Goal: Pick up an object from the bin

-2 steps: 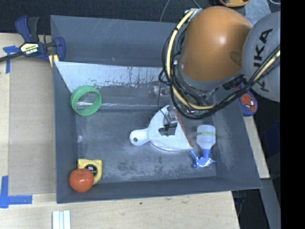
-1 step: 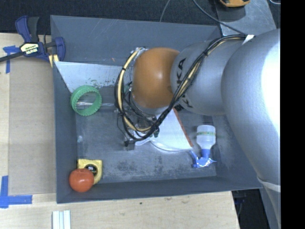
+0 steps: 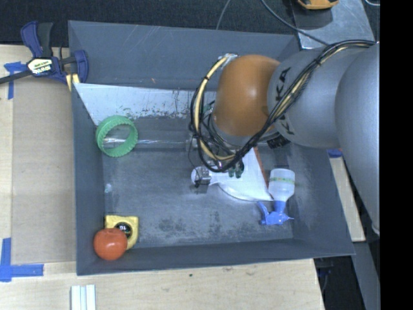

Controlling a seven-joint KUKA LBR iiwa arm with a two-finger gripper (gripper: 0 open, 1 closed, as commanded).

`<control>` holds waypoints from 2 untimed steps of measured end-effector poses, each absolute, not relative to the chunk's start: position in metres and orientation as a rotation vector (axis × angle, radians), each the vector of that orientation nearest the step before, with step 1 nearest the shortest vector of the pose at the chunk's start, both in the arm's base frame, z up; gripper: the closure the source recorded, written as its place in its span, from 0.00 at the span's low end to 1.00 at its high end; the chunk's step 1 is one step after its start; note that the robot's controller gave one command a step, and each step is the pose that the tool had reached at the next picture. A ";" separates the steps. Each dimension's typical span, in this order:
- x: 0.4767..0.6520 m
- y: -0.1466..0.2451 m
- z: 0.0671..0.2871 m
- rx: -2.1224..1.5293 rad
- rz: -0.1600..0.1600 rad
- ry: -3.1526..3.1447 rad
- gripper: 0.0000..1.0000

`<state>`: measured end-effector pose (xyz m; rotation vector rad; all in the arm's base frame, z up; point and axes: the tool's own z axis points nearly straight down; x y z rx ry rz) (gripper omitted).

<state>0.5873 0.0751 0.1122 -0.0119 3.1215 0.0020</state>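
My gripper hangs under the orange wrist cover, low over the bare bin floor near the middle of the bin. Just to its right lies a flat white piece with an orange strip along its upper edge, partly hidden under the arm. Further right is a small white bottle with a blue sprayer head pointing towards the front wall. Nothing shows in the gripper.
A green ring lies at the back left against the sloping wall. In the front left corner sit an orange-red ball and, touching it, a yellow tape measure. The arm and its cables cover the bin's back right.
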 end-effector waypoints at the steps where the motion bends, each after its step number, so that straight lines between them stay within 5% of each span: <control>1: 0.554 0.026 0.109 0.036 -0.002 3.122 0.00; 2: 0.555 0.030 0.109 0.030 0.002 3.119 1.00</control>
